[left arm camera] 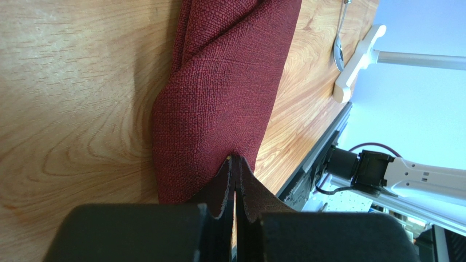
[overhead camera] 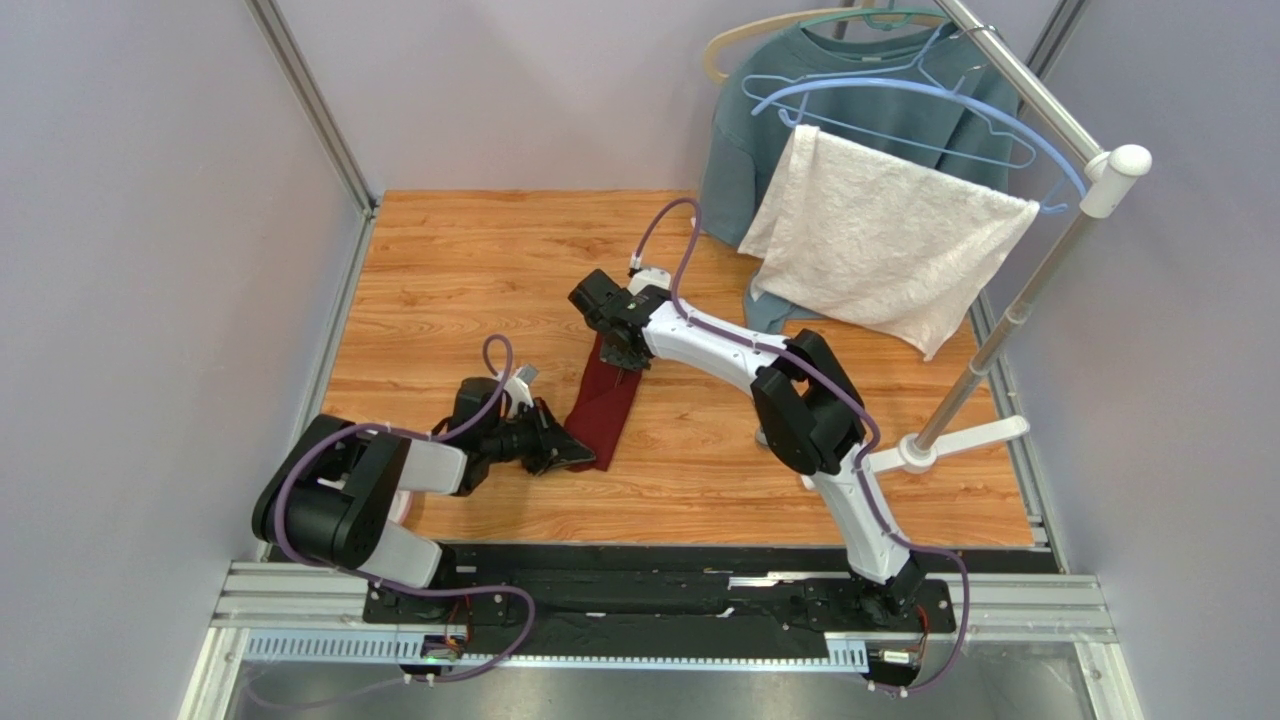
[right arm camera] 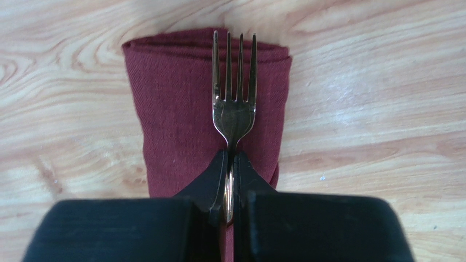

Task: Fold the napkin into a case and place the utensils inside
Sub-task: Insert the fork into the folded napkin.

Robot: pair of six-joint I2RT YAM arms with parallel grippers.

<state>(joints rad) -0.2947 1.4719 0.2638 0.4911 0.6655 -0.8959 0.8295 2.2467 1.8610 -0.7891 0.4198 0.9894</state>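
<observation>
Fingers, top view: the left fingers [overhead camera: 565, 447] lie low over the desk [overhead camera: 451, 270], tips at the near end of the case [overhead camera: 607, 398]. The case is a narrow maroon oblong lying lengthwise away from the arm bases, near mid-desk. The right fingers [overhead camera: 618, 356] point down over its far end. Both grips are too small to read here. At the back right, a white towel [overhead camera: 887, 248] and a grey-blue sweatshirt [overhead camera: 744, 143] hang from a rack [overhead camera: 1037, 285].

Left wrist view: the left fingers [left arm camera: 221, 185] are pressed together with no gap. Their tips sit at the near corner of the case [left arm camera: 224, 98]. I cannot tell whether a layer of cloth is caught between them. A raised fold runs along the cloth. The spoon [left arm camera: 339, 52], silver, lies on the desk [left arm camera: 71, 109] beyond the case and apart from it, just beside the rack's white foot [left arm camera: 358, 63].

Right wrist view: the right fingers [right arm camera: 210, 183] are clamped on the fork [right arm camera: 234, 106] at its neck, just below the tines, and hide the handle. The fork is silver with four tines, pointing away from the wrist. It lies over the case [right arm camera: 175, 120] along its length, tine tips about level with the folded end. I cannot tell whether it touches the cloth or hangs just above. The fold's layers are stacked at that end. Desk [right arm camera: 372, 82] wood grain shows on both sides.
</observation>
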